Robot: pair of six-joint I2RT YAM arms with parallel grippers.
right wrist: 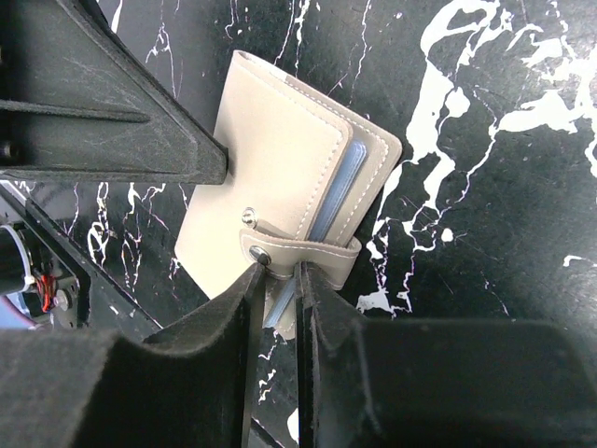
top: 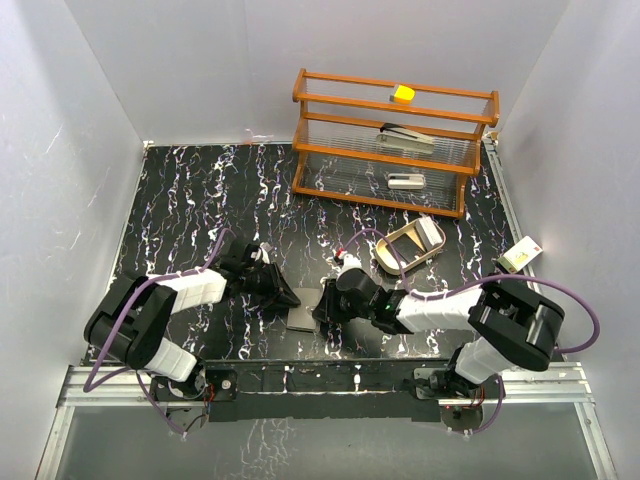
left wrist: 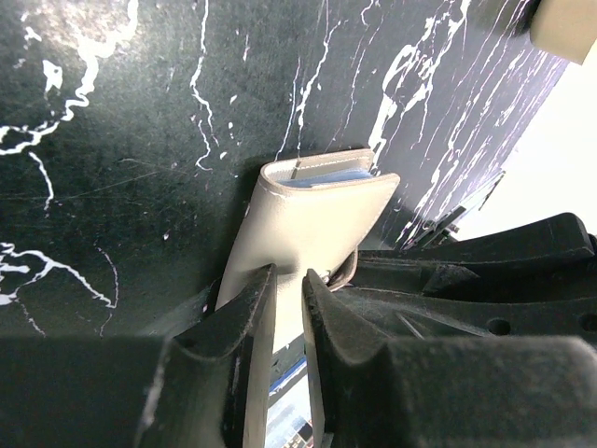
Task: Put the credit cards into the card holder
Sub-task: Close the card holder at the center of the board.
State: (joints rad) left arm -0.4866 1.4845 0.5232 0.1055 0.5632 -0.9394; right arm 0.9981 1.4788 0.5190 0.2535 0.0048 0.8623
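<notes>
Holder (right wrist: 280, 177), held between 2 grippers. Left gripper (left wrist: 289, 275) has its jaws clamped on 1 edge, probably to steady it. Right gripper (right wrist: 277, 271) has its jaws clamped at the strap (right wrist: 303, 250) end. 1 blue card (right wrist: 336, 187) sits inside the holder.

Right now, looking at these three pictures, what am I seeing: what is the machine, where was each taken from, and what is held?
These are two robot arms, each ending in a two-finger gripper. The wide picture looks down from above; the other two come from cameras on the wrists. On the black marbled table stand a wooden rack and an oval tray. The left gripper and right gripper both pinch a grey card holder, a pale blue card showing inside.
</notes>
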